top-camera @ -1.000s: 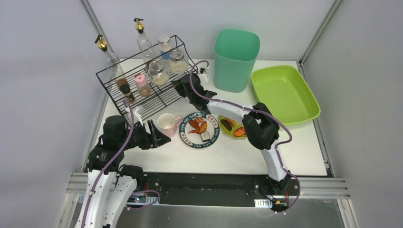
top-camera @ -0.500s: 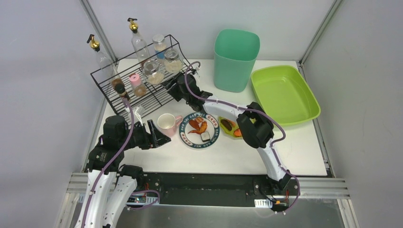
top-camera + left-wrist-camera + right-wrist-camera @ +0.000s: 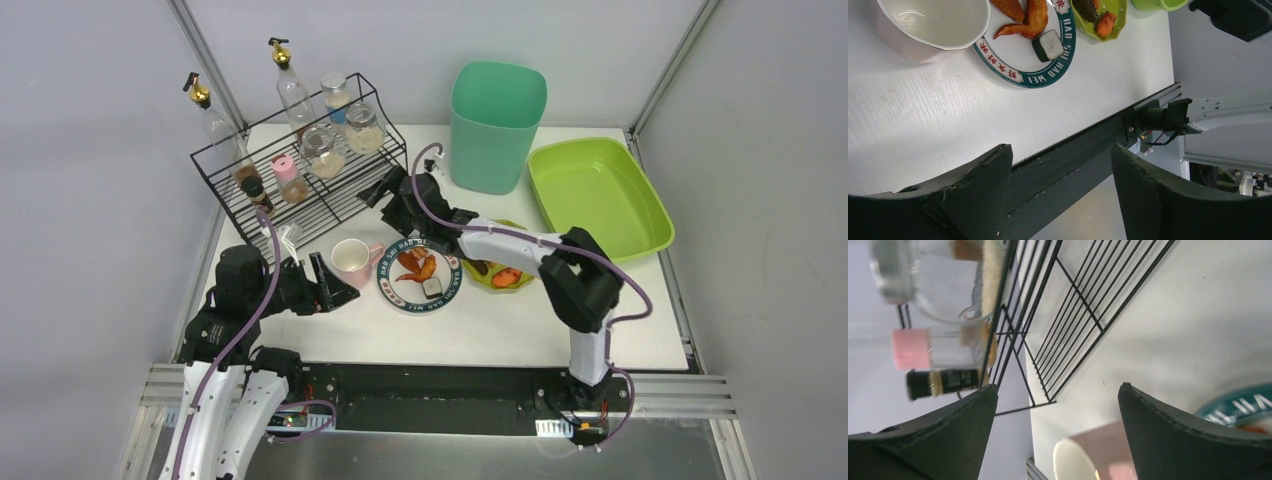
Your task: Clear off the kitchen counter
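Observation:
The white kitchen counter (image 3: 500,325) carries a pink mug (image 3: 350,262), a round plate (image 3: 446,292) of chicken wings and a small green dish (image 3: 495,283) of food. My left gripper (image 3: 338,285) hovers just left of the mug, open and empty; the left wrist view has the mug (image 3: 933,25), the plate (image 3: 1018,75) and the gripper (image 3: 1060,150) with a wide gap. My right gripper (image 3: 385,205) hovers open by the front right corner of the black wire rack (image 3: 330,205), holding nothing. From the right wrist, the gripper (image 3: 1058,387) looks past the rack (image 3: 1068,315) at the mug (image 3: 1093,455).
The rack holds jars and bottles, among them a pink-capped jar (image 3: 913,347) and a dark bottle (image 3: 938,382). A teal bin (image 3: 497,125) stands at the back. A lime-green tray (image 3: 598,198) sits at the right. The counter's near edge (image 3: 1088,132) is close to my left gripper.
The rack slid back and left with my right gripper on it. That gripper then opened, let the rack go and moved a little towards the counter's near edge. My left gripper opened slightly wider.

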Motion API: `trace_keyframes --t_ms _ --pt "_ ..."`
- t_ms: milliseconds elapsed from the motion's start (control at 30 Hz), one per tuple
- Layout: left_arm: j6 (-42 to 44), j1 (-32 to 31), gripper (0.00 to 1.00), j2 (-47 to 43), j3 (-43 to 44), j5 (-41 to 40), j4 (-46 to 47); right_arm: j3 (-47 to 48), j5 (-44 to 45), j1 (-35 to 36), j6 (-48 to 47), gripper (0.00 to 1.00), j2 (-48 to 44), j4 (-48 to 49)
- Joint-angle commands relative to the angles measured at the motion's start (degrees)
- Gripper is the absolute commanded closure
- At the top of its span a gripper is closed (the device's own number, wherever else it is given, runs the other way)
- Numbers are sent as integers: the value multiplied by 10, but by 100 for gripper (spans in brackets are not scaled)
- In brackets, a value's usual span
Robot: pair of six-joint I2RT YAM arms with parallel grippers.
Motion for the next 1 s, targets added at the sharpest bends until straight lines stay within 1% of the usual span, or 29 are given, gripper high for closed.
trace_keyframes --t_ms 0,100,267,300,400,633,800,967 --pt "8 2 21 -10 -3 5 18 -62 19 0 -64 5 -134 -20" --pt "8 3 19 -13 -3 2 17 -99 34 0 -102 1 -200 -69" --pt "5 3 15 -18 -2 1 18 -150 87 -1 -143 1 -311 -190" --pt "4 3 12 -18 -3 0 18 -165 96 -1 -146 1 -336 -204" --pt "2 3 1 -18 1 -1 18 -220 115 -7 -142 1 -428 -235" --pt "-11 3 1 4 0 -1 17 -314 99 -27 -136 1 -602 -341" --pt "-18 3 1 36 -3 1 17 -343 111 -28 -103 0 -674 -463" --pt "-9 3 1 38 14 -22 17 -395 146 -28 -81 3 -750 -512"
